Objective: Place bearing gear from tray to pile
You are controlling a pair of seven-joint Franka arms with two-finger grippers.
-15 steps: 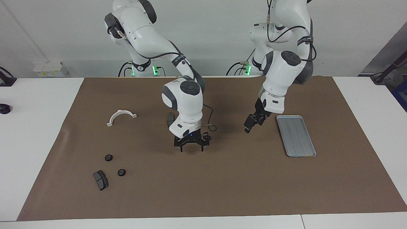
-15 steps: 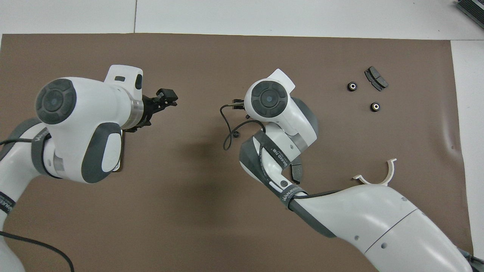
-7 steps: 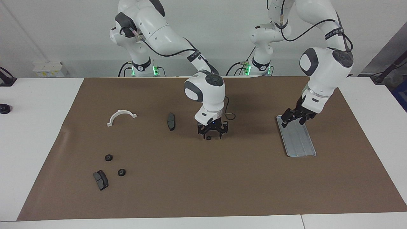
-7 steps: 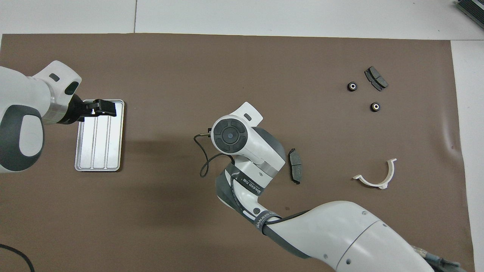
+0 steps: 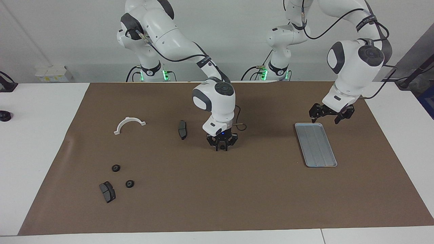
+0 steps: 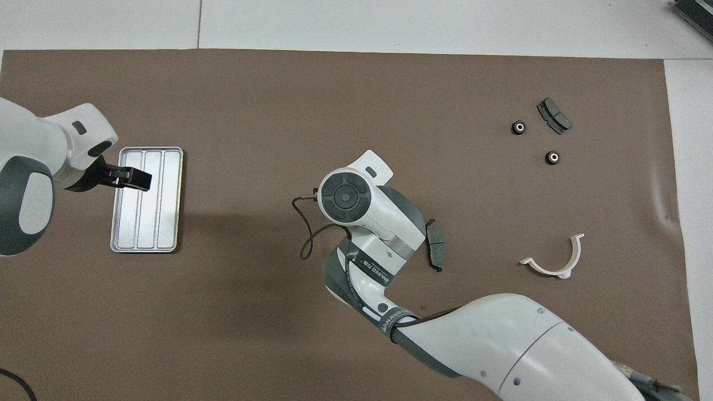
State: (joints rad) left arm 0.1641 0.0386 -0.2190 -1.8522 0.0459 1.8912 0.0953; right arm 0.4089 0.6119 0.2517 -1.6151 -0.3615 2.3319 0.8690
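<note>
A small black gear lies on the brown mat mid-table. My right gripper is down on the mat with its fingers closing around that gear. In the overhead view the right wrist hides both. The silver ribbed tray lies toward the left arm's end, also in the overhead view, and holds nothing. My left gripper hangs open and empty above the tray's edge. The pile is two black gears toward the right arm's end, also seen from overhead.
A dark brake pad lies beside the pile. Another brake pad lies close to the right gripper, toward the right arm's end. A white curved bracket lies nearer to the robots than the pile.
My right gripper moved over the lone gear, came down and began closing its fingers on it. My left gripper drew back from mid-table to above the tray.
</note>
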